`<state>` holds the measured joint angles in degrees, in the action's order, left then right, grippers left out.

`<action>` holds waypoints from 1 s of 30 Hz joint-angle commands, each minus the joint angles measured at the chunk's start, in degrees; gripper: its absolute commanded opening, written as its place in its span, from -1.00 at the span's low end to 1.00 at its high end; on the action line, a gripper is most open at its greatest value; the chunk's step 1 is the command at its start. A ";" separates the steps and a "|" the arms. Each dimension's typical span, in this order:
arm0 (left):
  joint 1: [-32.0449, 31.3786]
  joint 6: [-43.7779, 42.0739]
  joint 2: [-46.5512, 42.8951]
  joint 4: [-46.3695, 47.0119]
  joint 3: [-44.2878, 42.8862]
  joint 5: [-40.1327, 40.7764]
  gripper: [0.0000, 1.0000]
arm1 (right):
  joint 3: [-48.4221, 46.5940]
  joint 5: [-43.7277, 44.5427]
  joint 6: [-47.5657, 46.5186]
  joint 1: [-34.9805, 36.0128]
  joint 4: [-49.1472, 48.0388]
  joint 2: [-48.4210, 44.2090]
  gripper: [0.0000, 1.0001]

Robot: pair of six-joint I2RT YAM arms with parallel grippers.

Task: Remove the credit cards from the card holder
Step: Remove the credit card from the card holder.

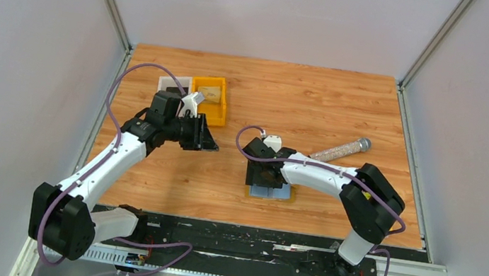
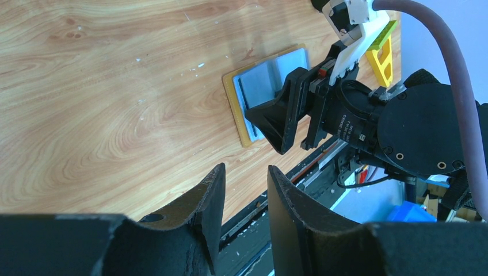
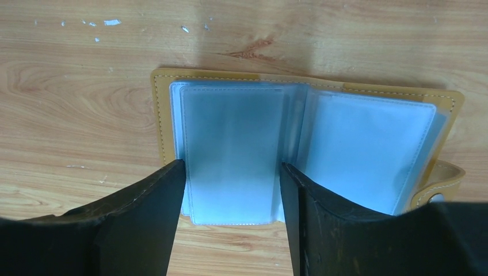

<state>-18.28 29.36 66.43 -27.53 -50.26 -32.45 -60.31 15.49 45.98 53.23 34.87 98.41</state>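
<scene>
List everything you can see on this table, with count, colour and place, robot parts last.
card holder: one, tan with light-blue sleeves, lying open at the near centre
bin: one, orange, far left
item in bin: one, tan, cannot tell what
tray: one, white, beside the bin, partly hidden
tube: one, clear with grey cap, right of centre
table: one, wood
left end effector: one, black, open, empty
right end effector: one, black, open, straddling one sleeve
</scene>
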 commanded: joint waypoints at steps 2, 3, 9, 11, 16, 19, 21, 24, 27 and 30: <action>0.09 0.50 -0.55 1.69 -0.10 -0.05 -0.18 | 0.59 0.69 -0.10 0.49 -1.80 1.14 0.25; 0.09 0.47 -0.61 1.69 -0.06 0.04 -0.18 | 0.63 0.69 -0.09 0.52 -1.82 1.17 0.25; 0.09 0.45 -0.33 1.82 0.28 0.07 -0.18 | 0.74 -0.18 0.07 0.55 -2.24 0.63 0.10; 0.08 0.45 0.11 2.01 0.58 -0.19 -0.18 | 1.57 -0.57 0.13 0.47 -3.51 -0.62 0.02; 0.09 1.52 1.08 3.78 1.96 -1.95 -0.20 | 4.15 -2.62 0.20 0.25 -7.80 -3.71 -0.11; -0.04 2.25 1.64 5.57 3.01 -2.81 -0.22 | 5.55 -3.93 0.26 -0.01 -9.97 -4.80 -0.19; -0.15 2.55 2.13 6.04 3.40 -3.02 -0.22 | 6.09 -4.45 0.36 -0.38 -10.66 -5.35 -0.22; -0.48 2.68 2.54 6.36 3.62 -3.09 -0.22 | 6.47 -3.98 0.31 -0.41 -10.78 -6.37 -0.25; -0.67 2.96 2.58 6.64 3.63 -2.84 -0.22 | 6.70 -3.44 0.01 -0.48 -10.75 -7.68 -0.25; -1.02 3.21 3.11 7.10 3.53 -2.83 -0.22 | 6.87 -3.16 -0.16 -0.42 -10.75 -8.61 -0.25</action>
<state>-18.72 31.90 69.17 -23.46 -46.44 -34.48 -54.13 12.86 45.91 52.75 26.48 92.42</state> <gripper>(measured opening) 0.391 0.380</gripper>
